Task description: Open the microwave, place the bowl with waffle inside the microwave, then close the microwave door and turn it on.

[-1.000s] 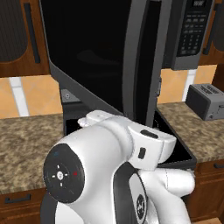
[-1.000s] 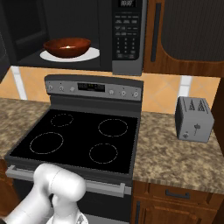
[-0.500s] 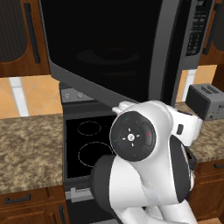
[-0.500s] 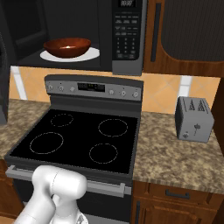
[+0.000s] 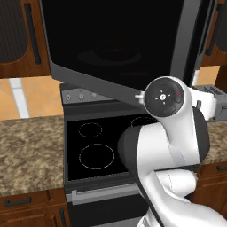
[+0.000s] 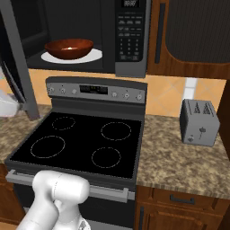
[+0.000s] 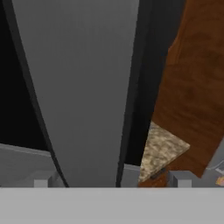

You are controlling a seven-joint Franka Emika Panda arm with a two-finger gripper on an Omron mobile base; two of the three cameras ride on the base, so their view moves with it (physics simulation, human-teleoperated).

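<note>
Granite counter (image 6: 184,166), microwave door (image 5: 115,44) swung wide — bowl (image 6: 68,48) inside, pincer (image 7: 111,181) spread.

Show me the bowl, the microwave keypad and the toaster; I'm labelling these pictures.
bowl (image 6: 68,48), right base view, on its reddish-brown outer wall.
keypad (image 6: 130,38), right base view, middle of the button block.
toaster (image 6: 199,123), right base view, on its grey side face.

The speckled brown granite surface (image 6: 179,161) flanks the black stove (image 6: 85,143) and carries a small grey toaster (image 6: 199,122) at right.
</note>
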